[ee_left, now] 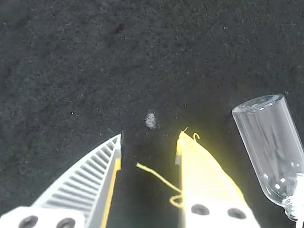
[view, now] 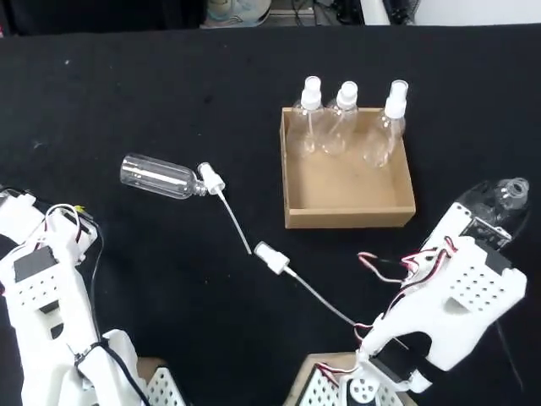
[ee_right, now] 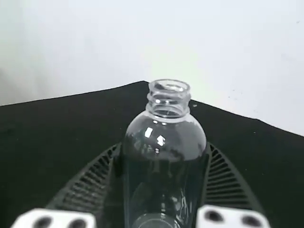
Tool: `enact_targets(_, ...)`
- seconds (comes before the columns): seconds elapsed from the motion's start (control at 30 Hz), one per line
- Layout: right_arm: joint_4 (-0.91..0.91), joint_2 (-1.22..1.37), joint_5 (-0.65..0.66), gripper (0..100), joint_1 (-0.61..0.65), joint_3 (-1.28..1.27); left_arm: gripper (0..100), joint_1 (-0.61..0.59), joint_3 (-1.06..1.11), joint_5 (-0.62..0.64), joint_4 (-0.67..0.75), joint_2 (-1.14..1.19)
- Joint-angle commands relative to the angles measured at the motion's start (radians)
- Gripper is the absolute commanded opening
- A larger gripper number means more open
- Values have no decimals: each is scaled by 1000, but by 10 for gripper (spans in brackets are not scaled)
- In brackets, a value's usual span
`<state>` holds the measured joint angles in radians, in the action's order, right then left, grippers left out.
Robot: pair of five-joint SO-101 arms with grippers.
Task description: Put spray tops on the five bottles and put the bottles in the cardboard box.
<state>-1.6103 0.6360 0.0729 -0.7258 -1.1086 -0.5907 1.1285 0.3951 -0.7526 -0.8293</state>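
Black counter [view: 101, 93]: three topped bottles [view: 342, 118] stand in the box [view: 350, 216], and a loose spray top [view: 271, 257] lies well apart from the right gripper [view: 492, 210]. The left gripper [ee_left: 150, 138] gapes empty, with a lying bottle [ee_left: 268, 142] just beside it. The right gripper clamps an uncapped bottle [ee_right: 164, 128]; capping looks next, which calls for fetching that top.

A matte black fabric-covered surface [view: 127, 101] spreads across the whole scene. Past its far edge sit dark cables [view: 338, 10], and a plain white wall [ee_right: 142, 38] rises behind it.
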Motion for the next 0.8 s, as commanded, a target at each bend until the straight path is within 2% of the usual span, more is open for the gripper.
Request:
enact_targets(0.0,-12,8,2,191,5,-27,188,13,-58,8,11,-20)
enact_targets(0.77,-12,5,3,197,48,-133,188,13,-58,8,11,-20)
